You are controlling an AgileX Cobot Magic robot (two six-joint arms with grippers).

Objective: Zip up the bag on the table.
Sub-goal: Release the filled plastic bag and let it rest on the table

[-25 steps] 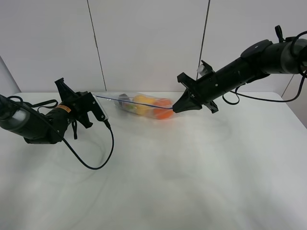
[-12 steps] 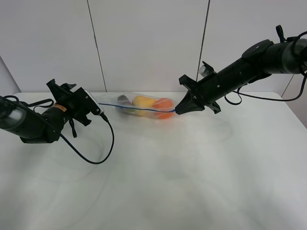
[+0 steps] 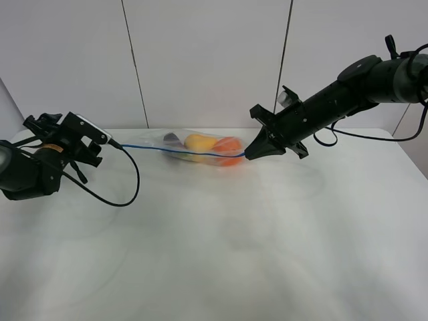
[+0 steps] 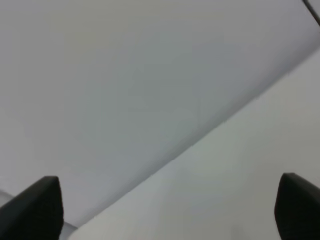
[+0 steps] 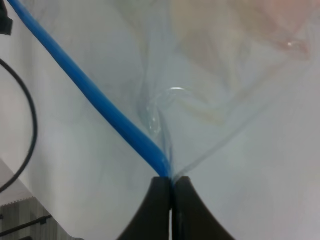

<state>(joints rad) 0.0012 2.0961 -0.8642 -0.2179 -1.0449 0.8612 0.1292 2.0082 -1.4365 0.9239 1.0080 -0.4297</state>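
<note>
Exterior high view: the bag (image 3: 200, 146) lies far-centre on the table (image 3: 234, 241). The right gripper (image 3: 249, 154) pinches its zipper strip (image 3: 167, 150) at the right end. The left gripper (image 4: 167, 207), far left, gapes empty.

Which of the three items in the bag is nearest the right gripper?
The orange, at the bag's end beside the right gripper; pear and eggplant sit farther away.
</note>
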